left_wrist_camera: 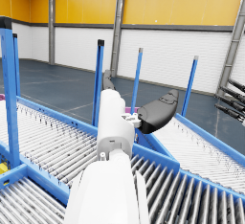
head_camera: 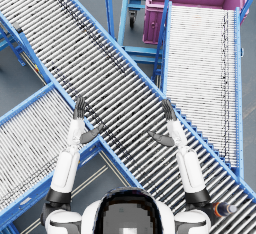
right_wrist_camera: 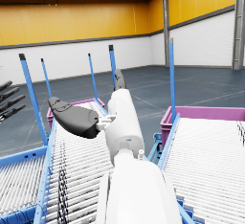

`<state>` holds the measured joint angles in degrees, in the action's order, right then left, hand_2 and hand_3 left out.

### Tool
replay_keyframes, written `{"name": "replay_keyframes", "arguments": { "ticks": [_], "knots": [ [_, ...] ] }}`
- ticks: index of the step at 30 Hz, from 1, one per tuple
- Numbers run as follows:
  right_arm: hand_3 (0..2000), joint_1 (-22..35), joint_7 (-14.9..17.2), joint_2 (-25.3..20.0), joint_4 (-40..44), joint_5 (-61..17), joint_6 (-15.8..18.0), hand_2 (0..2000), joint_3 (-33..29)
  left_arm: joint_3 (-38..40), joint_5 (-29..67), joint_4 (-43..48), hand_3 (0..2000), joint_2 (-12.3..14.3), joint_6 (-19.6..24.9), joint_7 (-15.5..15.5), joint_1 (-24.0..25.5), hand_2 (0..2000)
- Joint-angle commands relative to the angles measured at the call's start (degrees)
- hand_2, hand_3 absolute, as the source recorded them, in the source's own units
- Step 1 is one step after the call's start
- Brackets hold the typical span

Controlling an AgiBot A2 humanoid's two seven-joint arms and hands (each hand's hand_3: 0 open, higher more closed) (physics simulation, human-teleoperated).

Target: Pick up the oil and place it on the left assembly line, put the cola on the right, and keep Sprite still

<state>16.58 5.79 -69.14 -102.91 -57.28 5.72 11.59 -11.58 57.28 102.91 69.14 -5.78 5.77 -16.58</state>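
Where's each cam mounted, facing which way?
Head: on the head, steeply down at the conveyors; left hand and right hand show.
Left wrist: on the left forearm, facing the far wall; own hand shows.
Right wrist: on the right forearm, facing the bin; own hand shows.
Shared: bin, in head and right wrist.

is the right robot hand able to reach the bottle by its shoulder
Likely but awkward: the right arm partly covers the bottle, and it lies well behind the right robot hand, near the shoulder.
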Motion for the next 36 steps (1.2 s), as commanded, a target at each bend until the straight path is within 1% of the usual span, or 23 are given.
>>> {"name": "replay_keyframes", "arguments": {
  "ticks": [1,36],
  "knots": [
    [0,0.00,0.00,0.00,0.00,0.00,0.00,0,0.00,0.00,0.00,0.00,0,0.00,0.00,0.00,0.00,0],
    [0,0.00,0.00,0.00,0.00,0.00,0.00,0,0.00,0.00,0.00,0.00,0,0.00,0.00,0.00,0.00,0]
  ]
}}
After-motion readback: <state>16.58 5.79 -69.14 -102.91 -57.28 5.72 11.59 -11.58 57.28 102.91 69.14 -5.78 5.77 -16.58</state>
